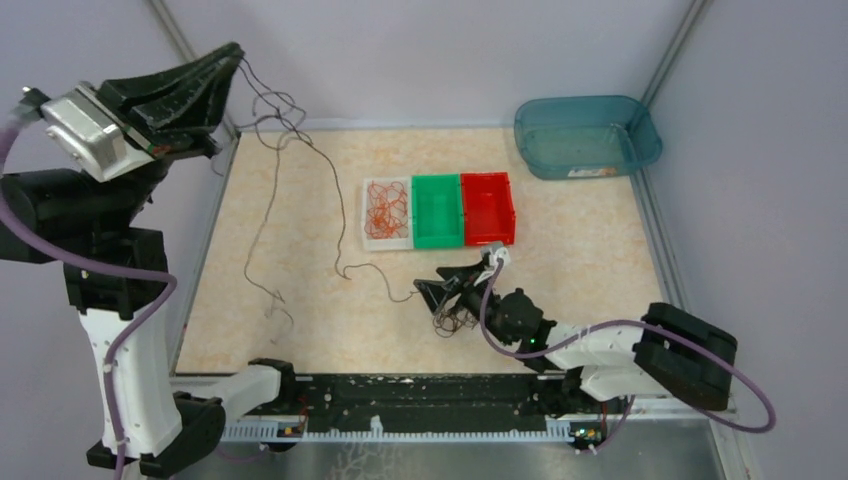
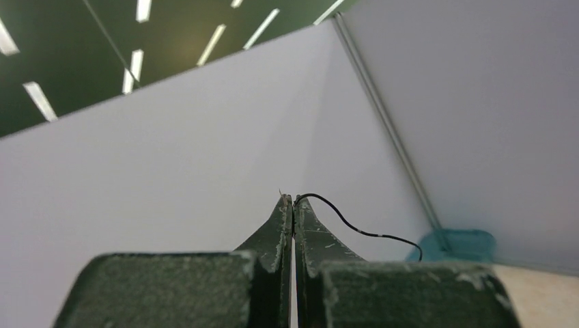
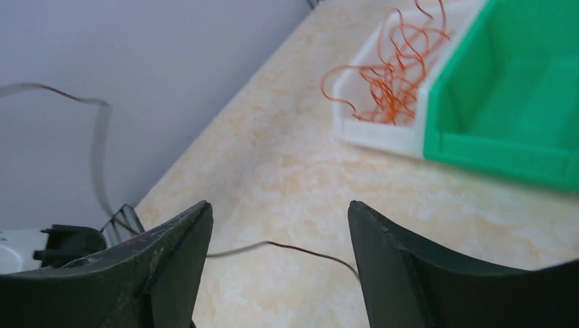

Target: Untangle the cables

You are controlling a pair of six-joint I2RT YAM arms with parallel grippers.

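My left gripper (image 1: pixel 236 52) is raised high at the back left and is shut on the end of a thin dark cable (image 1: pixel 338 215). In the left wrist view that cable (image 2: pixel 355 231) comes out of the closed fingertips of the left gripper (image 2: pixel 293 199). It hangs down, loops over the table and runs to a small dark tangle (image 1: pixel 455 320) beside my right gripper (image 1: pixel 432 287). The right gripper (image 3: pixel 278 208) stands open low over the table. A dark cable (image 3: pixel 300 247) lies on the table between its fingers, touching neither. Orange cables (image 1: pixel 385 208) lie in the white bin (image 3: pixel 382 134).
A green bin (image 1: pixel 437 208) and a red bin (image 1: pixel 488 207) stand in a row with the white bin (image 1: pixel 371 240) mid-table. A blue tub (image 1: pixel 585 135) sits at the back right corner. Grey walls enclose the table on three sides.
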